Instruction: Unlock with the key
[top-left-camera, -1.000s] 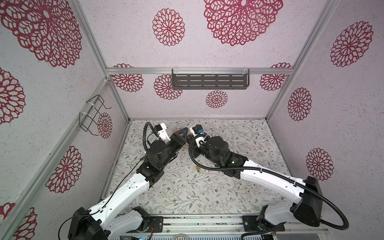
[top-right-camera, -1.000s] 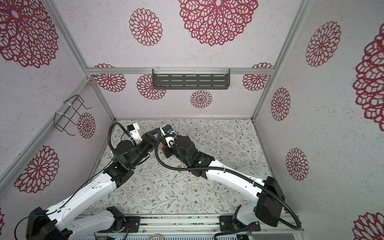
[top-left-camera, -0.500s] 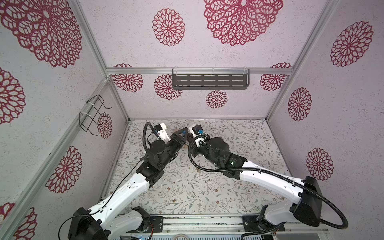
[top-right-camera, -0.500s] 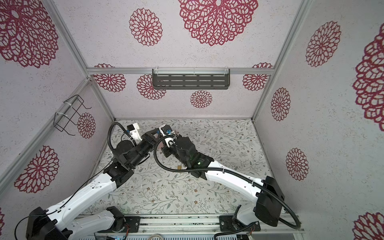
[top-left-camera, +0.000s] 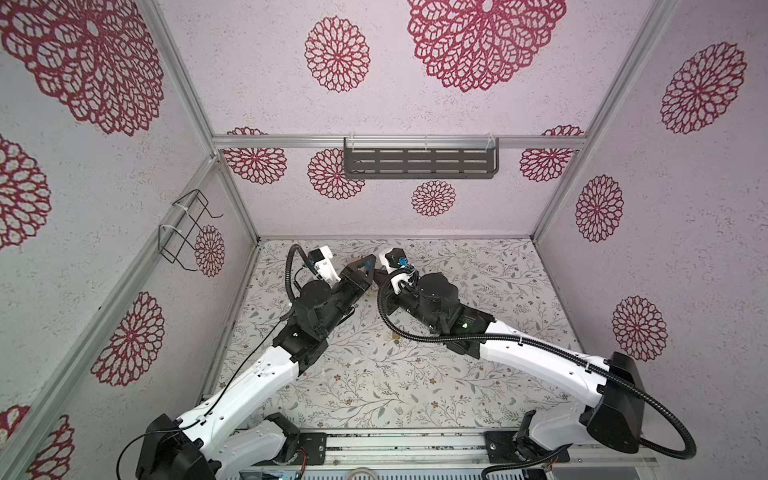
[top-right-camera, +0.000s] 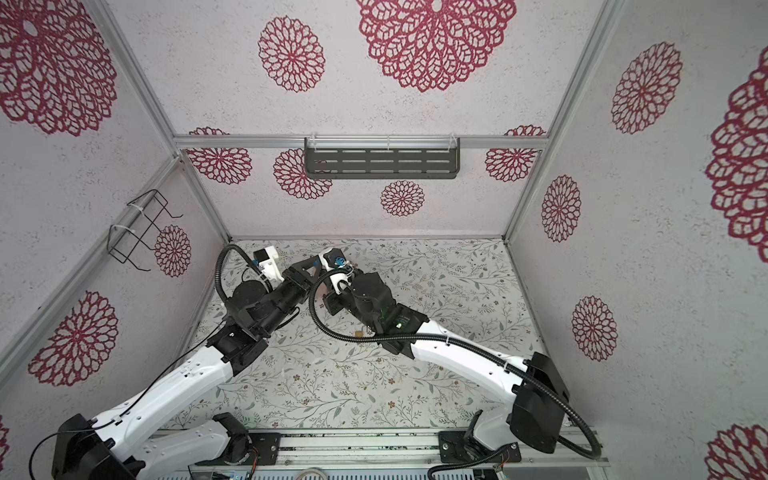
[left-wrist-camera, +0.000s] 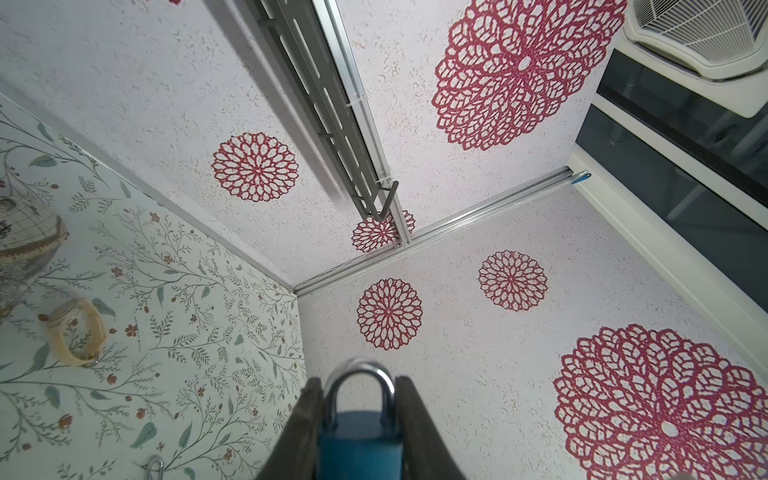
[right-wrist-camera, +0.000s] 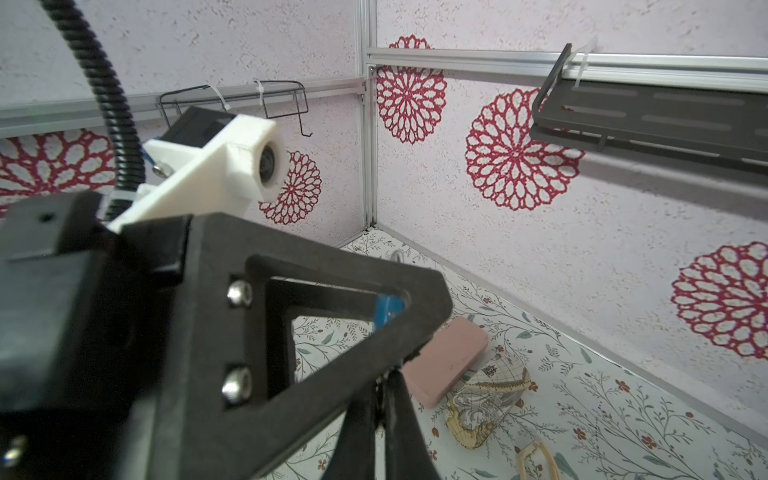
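A blue padlock (left-wrist-camera: 359, 444) with a silver shackle (left-wrist-camera: 388, 386) sits between the black fingers of my left gripper (left-wrist-camera: 358, 381), which is shut on its body and holds it above the floral table. In both top views the two grippers meet at the back middle, the left gripper (top-left-camera: 365, 266) tip to tip with the right arm's wrist. In the right wrist view my right gripper (right-wrist-camera: 381, 380) has its fingers pressed together right under the left gripper's triangular finger (right-wrist-camera: 353, 328). Only a thin sliver of the key shows between them. A blue bit of padlock (right-wrist-camera: 388, 309) shows through that finger.
On the table behind the grippers lie a pink bar (right-wrist-camera: 446, 365), a patterned hair clip (right-wrist-camera: 486, 405) and a beige watch (left-wrist-camera: 77, 332). A silver clip (left-wrist-camera: 154, 467) lies nearby. A dark shelf (top-left-camera: 419, 164) hangs on the back wall and a wire rack (top-left-camera: 187, 230) on the left wall.
My right gripper has closed its fingers beside the left gripper. The left arm and the padlock have stayed put.
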